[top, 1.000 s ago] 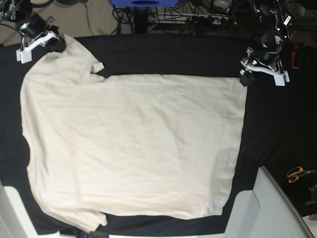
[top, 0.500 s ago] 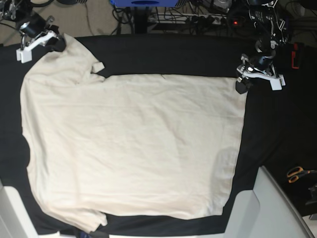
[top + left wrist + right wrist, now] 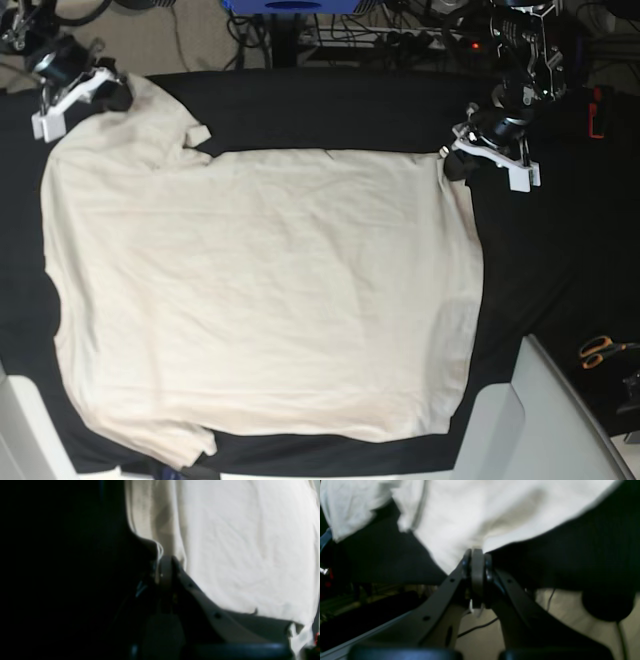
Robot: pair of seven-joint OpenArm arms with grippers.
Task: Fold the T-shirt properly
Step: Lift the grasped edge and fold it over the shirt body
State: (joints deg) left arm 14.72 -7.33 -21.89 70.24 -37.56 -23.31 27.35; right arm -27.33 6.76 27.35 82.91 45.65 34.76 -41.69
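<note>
**Both grippers pinch far corners of the spread T-shirt**

The cream T-shirt [image 3: 260,300] lies spread almost flat on the black table cloth [image 3: 330,110], covering most of it from the left edge to right of the middle. Its cloth is softly wrinkled, with one sleeve at the far left and another at the near left edge.

The left gripper [image 3: 452,165] sits at the far right corner of the shirt. In the left wrist view its jaws are pressed together on the hem edge of the T-shirt [image 3: 237,542], with a small fold of cloth gathered at the tips of the left gripper [image 3: 163,563]. In the base view that corner is drawn slightly inward, so the right edge of the shirt curves there.

The right gripper [image 3: 118,92] is at the far left, on the sleeve. In the right wrist view the right gripper [image 3: 476,555] is clamped narrow on a puckered bit of the T-shirt [image 3: 482,507], with the cloth fanning out from the tips.

A pair of orange-handled scissors [image 3: 600,350] lies well apart from the shirt, at the right edge of the table.
</note>
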